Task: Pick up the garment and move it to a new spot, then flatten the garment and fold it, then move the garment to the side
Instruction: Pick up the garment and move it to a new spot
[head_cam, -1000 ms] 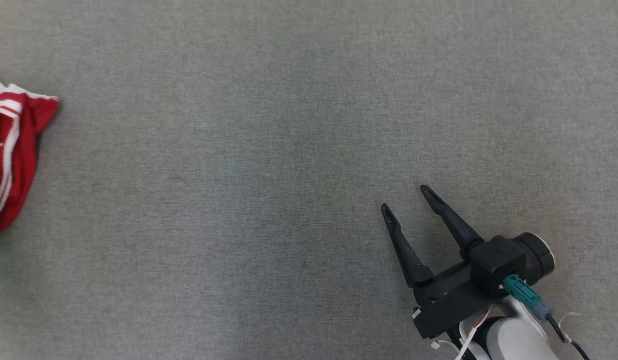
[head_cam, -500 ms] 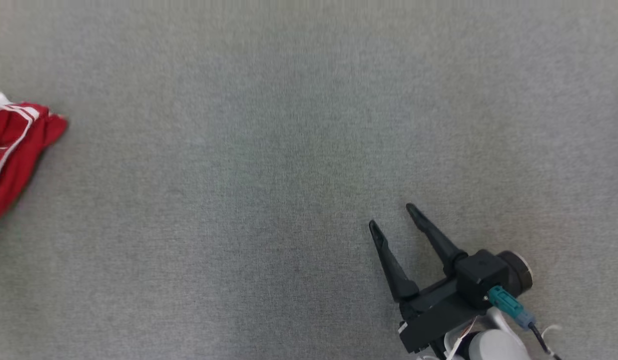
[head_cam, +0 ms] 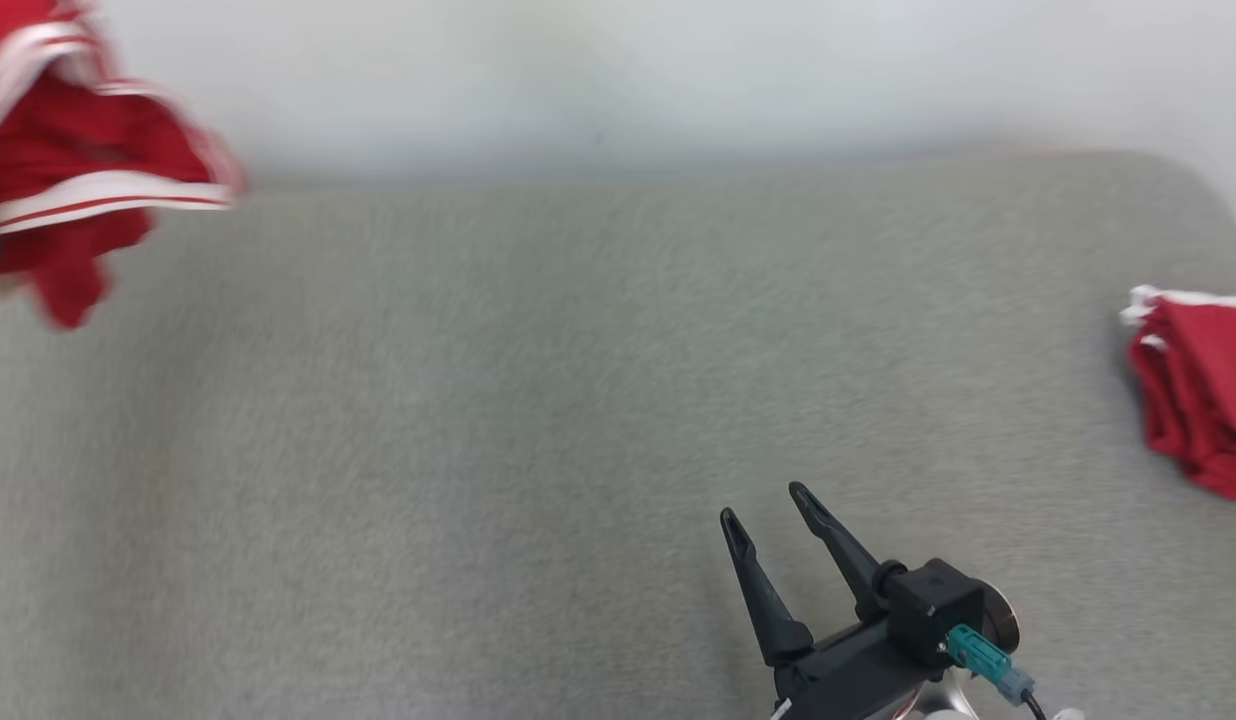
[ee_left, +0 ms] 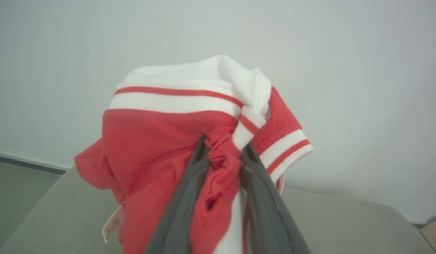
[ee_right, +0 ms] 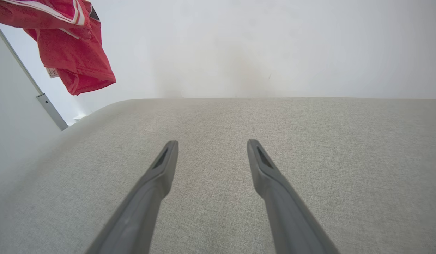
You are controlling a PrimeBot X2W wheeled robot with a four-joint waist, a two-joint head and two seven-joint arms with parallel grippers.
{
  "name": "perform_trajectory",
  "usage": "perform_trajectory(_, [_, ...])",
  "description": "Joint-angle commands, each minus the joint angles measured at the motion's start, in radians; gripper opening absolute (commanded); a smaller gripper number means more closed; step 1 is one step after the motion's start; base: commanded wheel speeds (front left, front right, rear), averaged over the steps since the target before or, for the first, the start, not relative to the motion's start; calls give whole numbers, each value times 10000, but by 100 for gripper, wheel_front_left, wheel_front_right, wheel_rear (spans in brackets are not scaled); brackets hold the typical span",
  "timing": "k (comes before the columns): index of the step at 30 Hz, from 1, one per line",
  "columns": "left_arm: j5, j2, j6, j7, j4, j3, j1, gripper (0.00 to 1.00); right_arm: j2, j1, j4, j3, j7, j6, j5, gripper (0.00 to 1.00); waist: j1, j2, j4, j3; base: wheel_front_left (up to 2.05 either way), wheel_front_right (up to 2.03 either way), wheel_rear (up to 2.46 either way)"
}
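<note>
The garment (ee_left: 168,141) is red mesh fabric with white and red striped trim. It hangs bunched in the air, pinched between the two dark fingers of my left gripper (ee_left: 223,148), which is shut on it. In the head view the garment (head_cam: 78,160) is lifted at the upper left, above the grey surface. It also hangs at the top left of the right wrist view as a red bundle (ee_right: 75,53) with a small label. My right gripper (head_cam: 763,505) is open low at the bottom right, with nothing between its fingers (ee_right: 165,165).
A grey fabric-covered surface (head_cam: 538,420) spreads below, its far edge meeting a pale wall (head_cam: 678,70). A stack of folded red garments (head_cam: 1203,400) lies at the right edge. A metal post (ee_right: 45,100) stands at the left of the right wrist view.
The head camera has tilted up, bringing the wall and the folded stack into view. The garment has left the surface and now hangs lifted in my left gripper, which closed on it.
</note>
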Motion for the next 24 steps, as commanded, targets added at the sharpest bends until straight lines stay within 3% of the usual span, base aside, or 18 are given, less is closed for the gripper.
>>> perform_trajectory(1, [-202, -246, 15, 223, -606, -204, 270, 0, 8, 173, 93, -5, -75, -29, 95, 100, 2, 0, -862, -1031, 0, 0, 0])
perform_trajectory(8, [-485, -1561, 71, 1011, -3316, -1362, 1449, 0, 42, 137, 105, -187, -147, -29, -33, 100, 2, 0, -2074, -1164, 0, 0, 0])
perform_trajectory(13, [-46, -2205, 64, 931, -4271, -2474, 2500, 0, 48, 9, 9, -376, -97, -29, -138, 100, 2, 0, -3059, -885, 0, 0, 0])
perform_trajectory(18, [-329, -2921, 40, 756, -4326, -3238, 3367, 0, 51, 25, -123, -487, -49, -29, -228, 100, 2, 0, -3939, -482, 0, 0, 0])
perform_trajectory(24, [45, -2986, 26, 179, -3263, -3812, 3921, 0, 55, 35, -257, -550, -103, -29, -107, 100, 2, 0, -4496, -6, 0, 0, 0])
